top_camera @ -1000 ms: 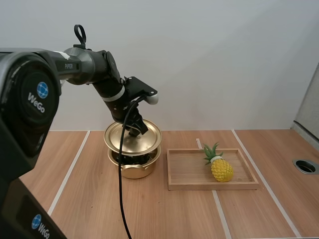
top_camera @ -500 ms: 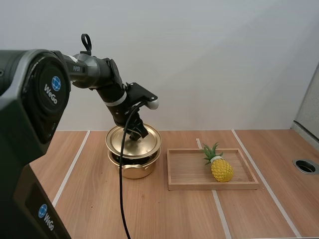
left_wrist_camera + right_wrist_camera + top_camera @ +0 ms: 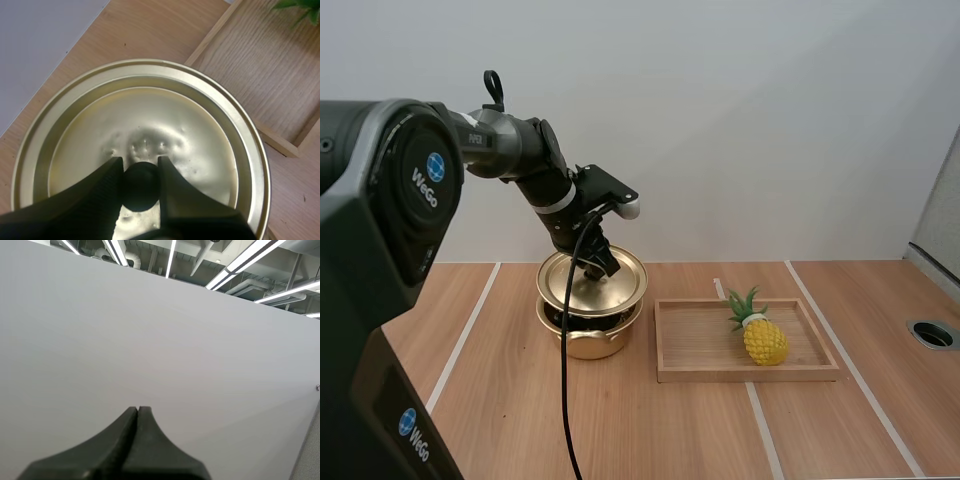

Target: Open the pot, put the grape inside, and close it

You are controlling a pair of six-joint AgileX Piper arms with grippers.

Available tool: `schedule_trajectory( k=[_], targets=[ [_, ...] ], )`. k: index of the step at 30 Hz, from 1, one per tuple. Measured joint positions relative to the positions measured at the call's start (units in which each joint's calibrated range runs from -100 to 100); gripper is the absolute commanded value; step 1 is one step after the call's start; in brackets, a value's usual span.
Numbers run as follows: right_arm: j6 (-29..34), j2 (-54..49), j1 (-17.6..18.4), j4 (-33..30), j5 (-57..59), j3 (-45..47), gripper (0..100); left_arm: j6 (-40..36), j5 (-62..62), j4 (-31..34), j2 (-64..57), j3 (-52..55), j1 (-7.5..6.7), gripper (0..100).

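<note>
The left arm [image 3: 510, 140] is dark grey and rounded, lettered PiPER, with 1 white band [image 3: 557, 197], its near black housing [image 3: 370, 230] carries blue WeGo logos [image 3: 437, 166], and both the left gripper [image 3: 140, 161] and right gripper [image 3: 138, 410] have 2 black fingers [image 3: 95, 192].

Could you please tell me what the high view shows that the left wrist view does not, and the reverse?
High view: the pot body under the lid, and the yellow fruit of the pineapple on the wooden tray. Left wrist view: the left gripper with its tips pinching the black knob of the lid. Both: the gold lid and the wooden tray.
</note>
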Motion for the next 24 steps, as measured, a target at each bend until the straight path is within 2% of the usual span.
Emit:
schedule_trajectory(
  k=[24],
  targets=[
    [0.00, 0.00, 0.00, 0.00, 0.00, 0.00, 0, 0.21, 0.53, -0.36, 4.65, 0.00, 0.00, 0]
  ],
)
